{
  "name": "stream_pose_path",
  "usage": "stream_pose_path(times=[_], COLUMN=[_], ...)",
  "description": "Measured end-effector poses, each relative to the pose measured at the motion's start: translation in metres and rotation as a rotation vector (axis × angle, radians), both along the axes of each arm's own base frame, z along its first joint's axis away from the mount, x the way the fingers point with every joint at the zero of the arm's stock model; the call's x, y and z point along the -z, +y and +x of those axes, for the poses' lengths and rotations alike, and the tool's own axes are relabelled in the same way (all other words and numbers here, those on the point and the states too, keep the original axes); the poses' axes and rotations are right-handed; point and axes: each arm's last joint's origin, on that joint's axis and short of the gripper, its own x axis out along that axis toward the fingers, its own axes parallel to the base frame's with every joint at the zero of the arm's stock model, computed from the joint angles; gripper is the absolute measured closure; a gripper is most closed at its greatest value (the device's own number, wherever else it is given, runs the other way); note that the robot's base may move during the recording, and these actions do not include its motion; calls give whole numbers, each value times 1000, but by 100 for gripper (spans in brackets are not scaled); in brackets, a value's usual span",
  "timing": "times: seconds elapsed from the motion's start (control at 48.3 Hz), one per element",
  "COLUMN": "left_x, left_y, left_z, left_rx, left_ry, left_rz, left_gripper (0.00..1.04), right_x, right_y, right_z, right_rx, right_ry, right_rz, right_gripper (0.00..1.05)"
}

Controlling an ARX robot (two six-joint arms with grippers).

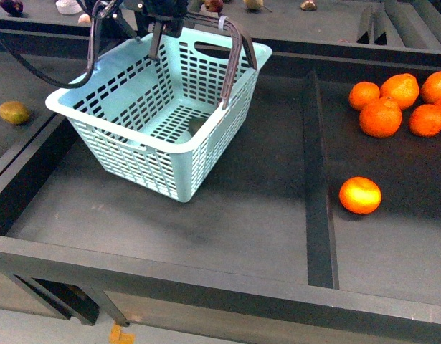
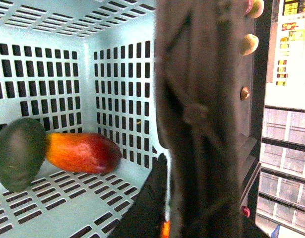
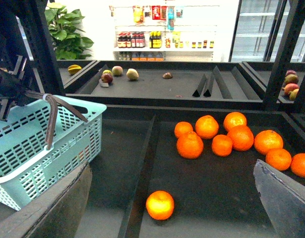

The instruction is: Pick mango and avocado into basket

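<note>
The aqua basket [image 1: 152,122] hangs tilted, its low corner near the dark shelf floor. My left gripper [image 1: 160,30] is shut on its brown-grey handles [image 1: 234,57] at the top. In the left wrist view the red-orange mango [image 2: 83,151] and the dark green avocado [image 2: 18,153] lie together on the slotted bottom of the basket [image 2: 117,74], with the handle [image 2: 202,124] close to the camera. My right gripper [image 3: 171,171] is open and empty above a lone orange [image 3: 159,205], with the basket [image 3: 38,144] off to one side. The right gripper does not show in the front view.
Several oranges [image 1: 399,104] lie in the right compartment, one orange [image 1: 360,195] apart near the raised divider [image 1: 317,179]. A yellow-green fruit [image 1: 13,112] lies on the left shelf. More fruit sits on the back shelf [image 3: 117,72].
</note>
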Motion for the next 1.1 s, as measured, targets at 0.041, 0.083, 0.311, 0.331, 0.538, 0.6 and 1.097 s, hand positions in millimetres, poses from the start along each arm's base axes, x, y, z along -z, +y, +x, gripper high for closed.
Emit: stream_pose_path(times=[0.041, 0.083, 0.311, 0.331, 0.538, 0.6, 1.097], left_x=[2, 3, -4, -7, -37, -46, -121], left_y=[1, 2, 14, 17, 51, 68, 205], left_z=[-2, -4, -31, -34, -74, -91, -261], left_rx=[-5, -7, -43, -49, -95, -119, -219], left_ry=[18, 31, 105, 103, 83, 71, -95], left_rz=[-1, 2, 10, 4, -6, -6, 211], left_gripper=[83, 77, 39, 35, 6, 8, 7], right_x=[0, 0, 0, 0, 0, 0, 0], right_y=[0, 0, 0, 0, 0, 0, 0], right_z=[0, 0, 0, 0, 0, 0, 0], right_rx=[0, 0, 0, 0, 0, 0, 0], right_ry=[0, 0, 0, 0, 0, 0, 0], right_rz=[0, 0, 0, 0, 0, 0, 0], right_gripper=[8, 8, 8, 8, 8, 8, 8])
